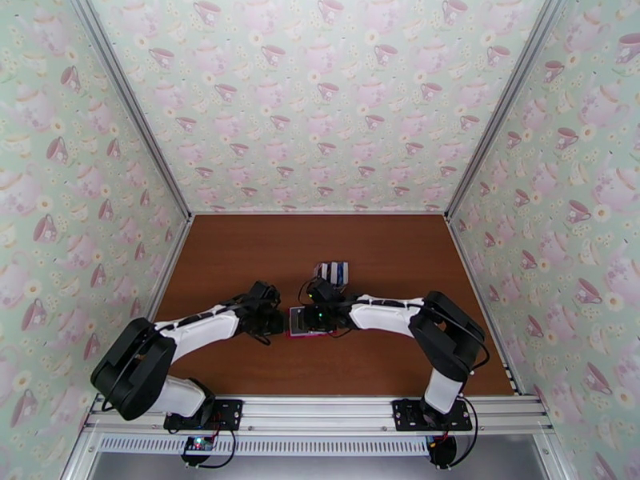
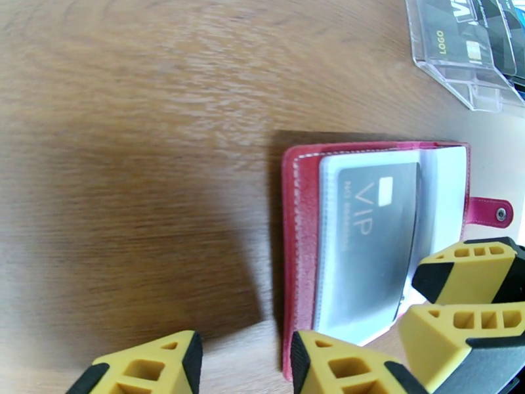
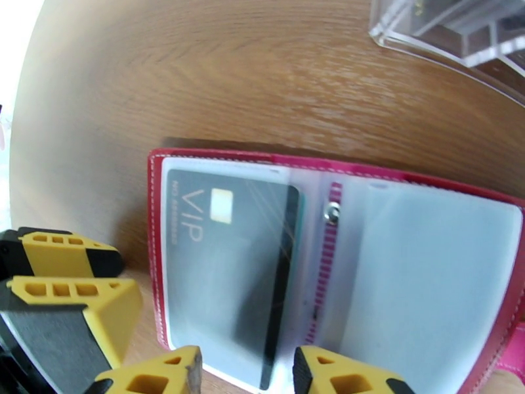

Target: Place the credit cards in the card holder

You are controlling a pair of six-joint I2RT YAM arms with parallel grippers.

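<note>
Table (image 1: 240, 258) with card holder (image 3: 426, 270), clear stand (image 3: 446, 34)

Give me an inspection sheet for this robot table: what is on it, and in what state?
Surface: brown wooden table, bare around the things.
Job's things: red card holder lies open; black VIP card sits in a clear sleeve; more cards wait in the clear stand.
Clutter: nothing seen.
Grippers: left gripper and right gripper both open, at the holder's edges.
Cables: black leads by the arm bases.
Surroundings: teacup-patterned walls, metal frame.
</note>
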